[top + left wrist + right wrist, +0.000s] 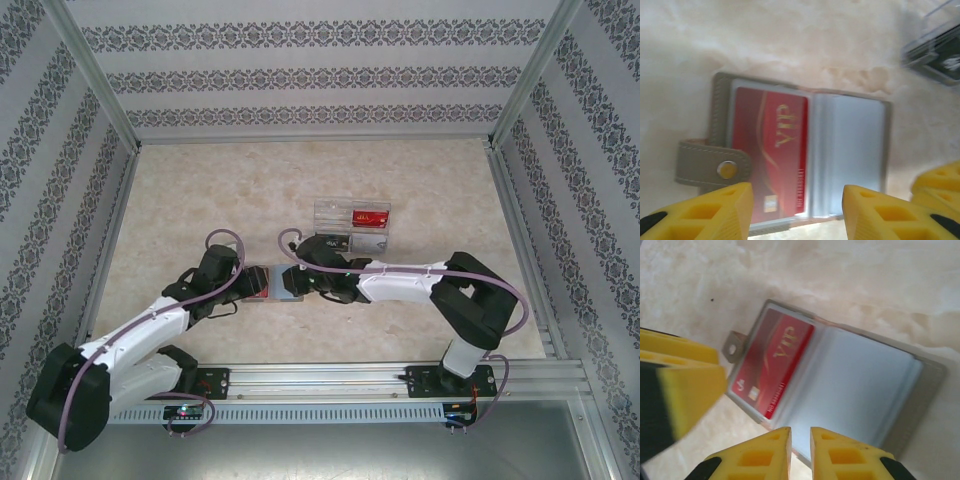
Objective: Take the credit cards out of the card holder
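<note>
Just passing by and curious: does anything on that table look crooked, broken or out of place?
Nothing looks damaged or spilled. The grey card holder lies open and flat on the table, with one red card in a clear sleeve and its snap tab sticking out sideways, which is normal for an opened holder.

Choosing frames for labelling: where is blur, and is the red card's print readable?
Left wrist: card holder soft, gold print on the red card readable, tray corner blurred. Right wrist: card sharper, print readable. Top external: crisp, evenly lit, card too small to read.
</note>
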### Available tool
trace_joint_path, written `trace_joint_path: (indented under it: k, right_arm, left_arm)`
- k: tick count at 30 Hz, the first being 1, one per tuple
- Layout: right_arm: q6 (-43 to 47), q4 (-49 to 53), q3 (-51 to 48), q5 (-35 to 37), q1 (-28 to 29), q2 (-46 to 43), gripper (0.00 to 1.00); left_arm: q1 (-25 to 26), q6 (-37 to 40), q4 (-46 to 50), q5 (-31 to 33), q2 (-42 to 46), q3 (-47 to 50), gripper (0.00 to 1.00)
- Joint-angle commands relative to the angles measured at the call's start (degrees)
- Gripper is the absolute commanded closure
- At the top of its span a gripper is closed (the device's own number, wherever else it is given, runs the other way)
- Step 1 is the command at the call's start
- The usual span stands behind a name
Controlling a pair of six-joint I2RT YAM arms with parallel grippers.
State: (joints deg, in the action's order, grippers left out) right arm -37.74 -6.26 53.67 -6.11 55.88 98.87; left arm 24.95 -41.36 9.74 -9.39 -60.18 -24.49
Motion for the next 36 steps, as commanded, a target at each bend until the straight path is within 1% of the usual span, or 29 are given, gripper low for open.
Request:
trace_joint_path:
  k: [1, 6, 15, 20, 27, 36]
  right_arm:
    - [-1.64, -0.7, 2.74, -1.15, 1.28, 2.25, 0.8]
    - [-1.88, -0.21, 4.12, -1.42, 1.91, 3.76, 0.8]
    - [-4.29, -0.99, 4.63, -2.28, 2.13, 5.61, 0.78]
    - [-6.65, -1.94, 5.02, -3.81, 2.04, 7.34, 0.78]
    - [-9.82, -3.46, 4.8, -4.5, 1.09, 9.1, 0.78]
    - [-12.96, -6.78, 4.6, -6.98, -0.15, 11.01, 0.78]
  left_arm:
    - [-1.46, 1.58, -0.06, 0.13, -2.17, 0.5, 0.49]
    - [-1.63, 1.86, -1.5, 0.03, -4.56, 0.8, 0.48]
    - [-1.66, 0.92, -6.0, -4.03, -7.7, 2.05, 0.47]
    - [-1.59, -0.03, -7.57, -5.73, -7.86, 2.86, 0.47]
    - [-1.64, -0.36, -7.45, -5.64, -6.39, 3.48, 0.49]
    - [-1.61, -0.43, -8.86, -6.97, -7.32, 3.66, 0.5]
